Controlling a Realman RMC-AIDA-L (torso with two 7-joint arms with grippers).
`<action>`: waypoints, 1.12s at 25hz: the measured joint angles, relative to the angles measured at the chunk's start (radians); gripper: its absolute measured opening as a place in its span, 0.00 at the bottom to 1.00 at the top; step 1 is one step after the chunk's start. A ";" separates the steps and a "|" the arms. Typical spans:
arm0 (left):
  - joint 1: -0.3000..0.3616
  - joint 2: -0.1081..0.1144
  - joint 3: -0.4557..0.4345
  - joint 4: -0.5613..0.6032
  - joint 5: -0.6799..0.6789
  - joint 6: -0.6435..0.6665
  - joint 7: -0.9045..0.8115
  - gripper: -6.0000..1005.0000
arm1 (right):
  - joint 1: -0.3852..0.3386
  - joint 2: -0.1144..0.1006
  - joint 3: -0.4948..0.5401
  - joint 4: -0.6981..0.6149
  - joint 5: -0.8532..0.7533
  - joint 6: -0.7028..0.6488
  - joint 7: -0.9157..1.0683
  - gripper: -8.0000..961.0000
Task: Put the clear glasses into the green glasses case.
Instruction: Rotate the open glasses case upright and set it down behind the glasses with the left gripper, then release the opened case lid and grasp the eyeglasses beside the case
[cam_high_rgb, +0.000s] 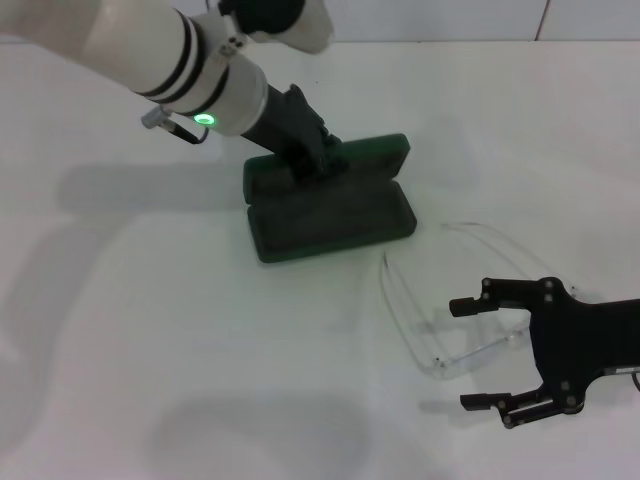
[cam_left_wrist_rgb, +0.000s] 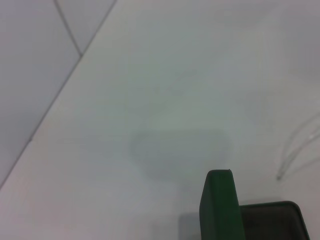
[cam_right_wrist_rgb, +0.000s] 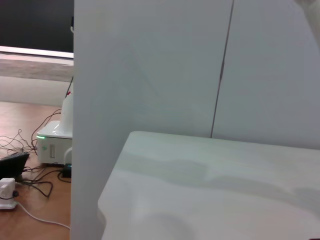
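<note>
The green glasses case (cam_high_rgb: 330, 222) lies open in the middle of the white table, its lid (cam_high_rgb: 370, 152) raised at the back. My left gripper (cam_high_rgb: 314, 162) grips the lid by its raised edge. In the left wrist view the lid's edge (cam_left_wrist_rgb: 219, 205) stands upright beside the dark lining (cam_left_wrist_rgb: 272, 222). The clear glasses (cam_high_rgb: 405, 320) lie on the table to the right of the case and nearer to me, and part of their frame (cam_left_wrist_rgb: 295, 150) shows in the left wrist view. My right gripper (cam_high_rgb: 460, 355) hovers open at the front of the glasses, holding nothing.
The white table (cam_high_rgb: 150, 350) stretches to the left and front of the case. The right wrist view shows a white wall panel (cam_right_wrist_rgb: 150, 75), the table's edge (cam_right_wrist_rgb: 115, 175), and a wooden floor with cables and a white device (cam_right_wrist_rgb: 52, 140).
</note>
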 joint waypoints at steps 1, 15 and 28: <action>-0.001 -0.001 0.010 0.001 -0.002 0.001 0.005 0.23 | -0.003 0.000 0.000 0.001 0.000 0.003 0.000 0.88; -0.006 -0.004 0.079 0.018 -0.007 0.014 0.013 0.24 | -0.015 0.000 0.001 0.003 0.000 0.007 -0.002 0.88; 0.111 -0.003 0.105 0.245 -0.188 0.034 0.012 0.47 | -0.017 -0.001 0.065 -0.003 0.000 0.019 0.007 0.88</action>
